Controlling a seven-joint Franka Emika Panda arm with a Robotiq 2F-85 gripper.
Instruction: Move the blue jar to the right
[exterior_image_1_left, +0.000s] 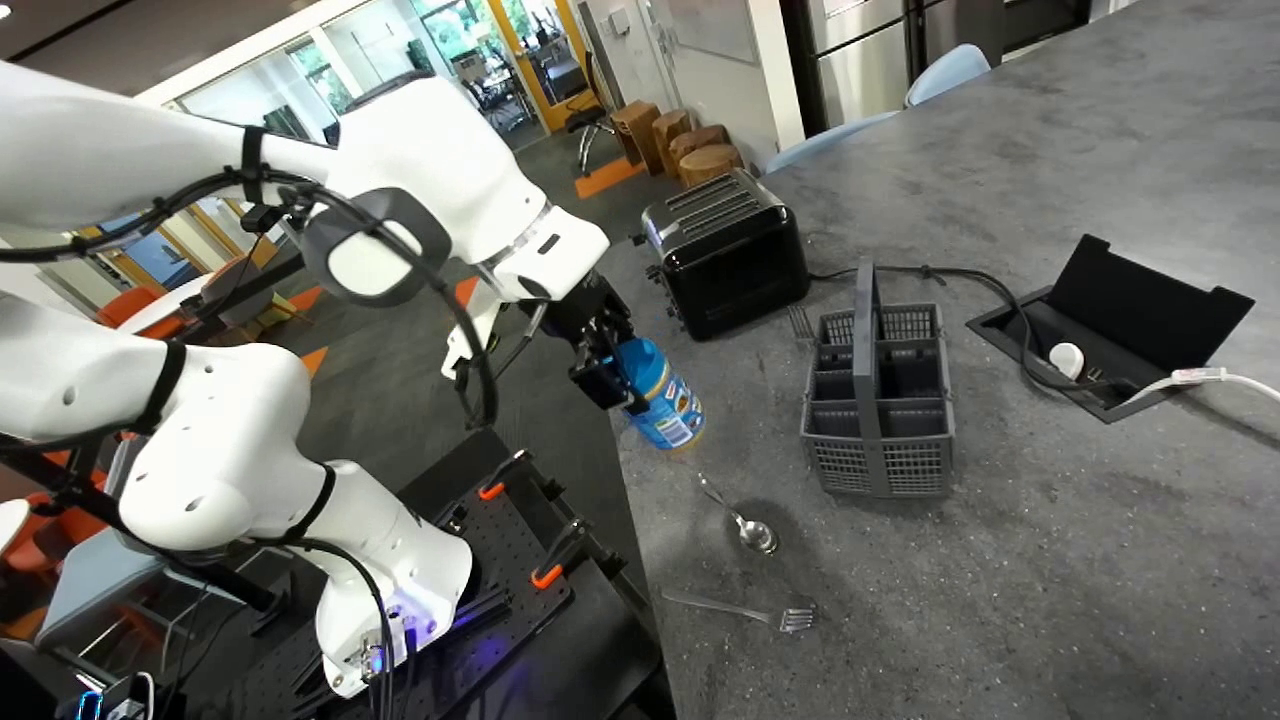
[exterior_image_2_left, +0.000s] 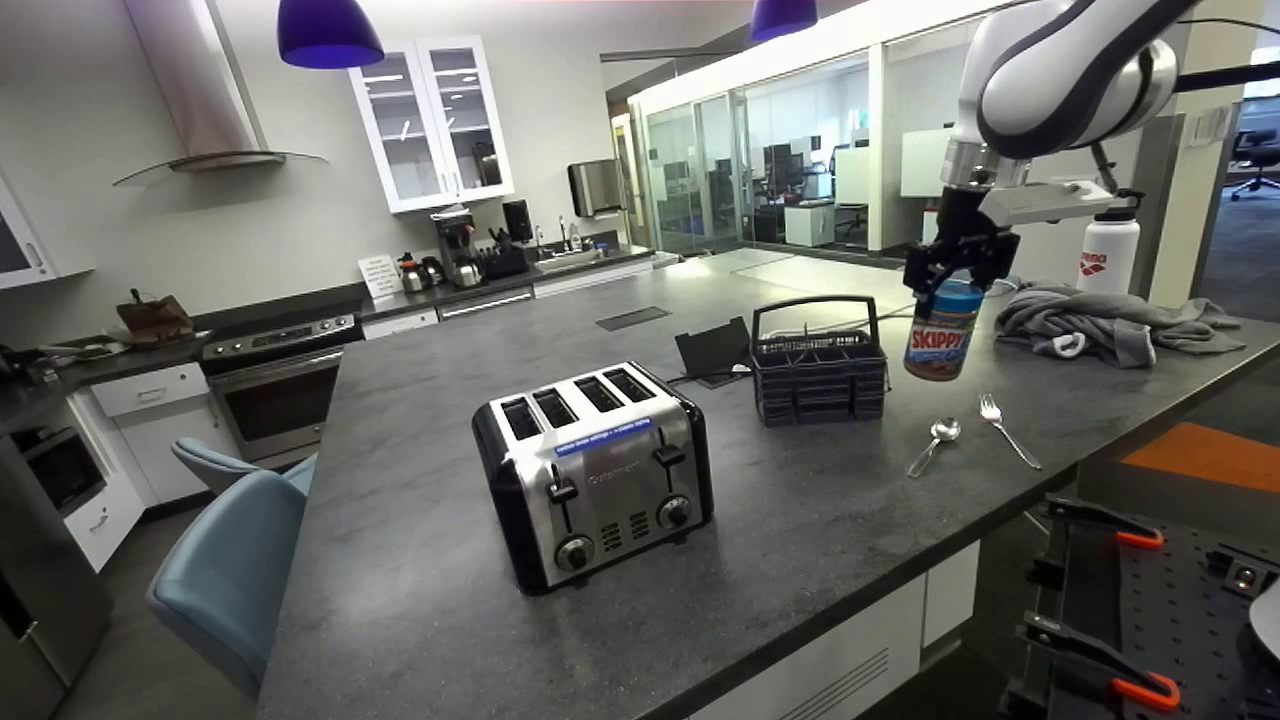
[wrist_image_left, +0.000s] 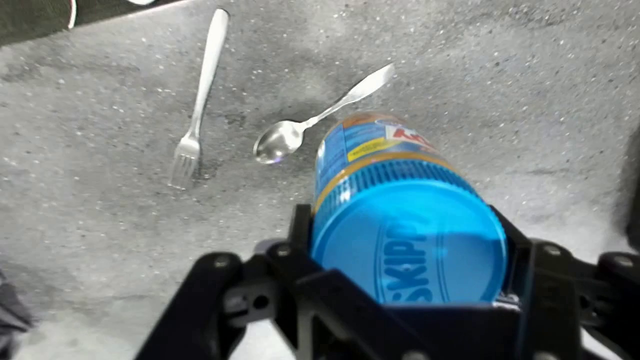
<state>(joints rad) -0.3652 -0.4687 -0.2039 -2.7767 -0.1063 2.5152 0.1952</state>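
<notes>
The blue jar is a peanut butter jar with a bright blue ribbed lid and a blue label. It shows in both exterior views (exterior_image_1_left: 668, 408) (exterior_image_2_left: 940, 340) and in the wrist view (wrist_image_left: 385, 142). My gripper (exterior_image_1_left: 618, 372) is shut around the lid, one finger on each side, as the wrist view (wrist_image_left: 404, 220) shows. In an exterior view the gripper (exterior_image_2_left: 958, 280) points down and the jar hangs slightly tilted above the grey table (exterior_image_2_left: 800, 520). The lower part of the lid's top is hidden behind the gripper in the wrist view.
A spoon (exterior_image_1_left: 757, 536) and fork (exterior_image_1_left: 795, 619) lie near the table's edge. A grey cutlery basket (exterior_image_1_left: 880, 465) stands beside them. Another fork (exterior_image_1_left: 800, 322) lies between the basket and a toaster (exterior_image_1_left: 735, 260). A grey cloth (exterior_image_2_left: 1110, 320) and white bottle (exterior_image_2_left: 1108, 250) stand beyond.
</notes>
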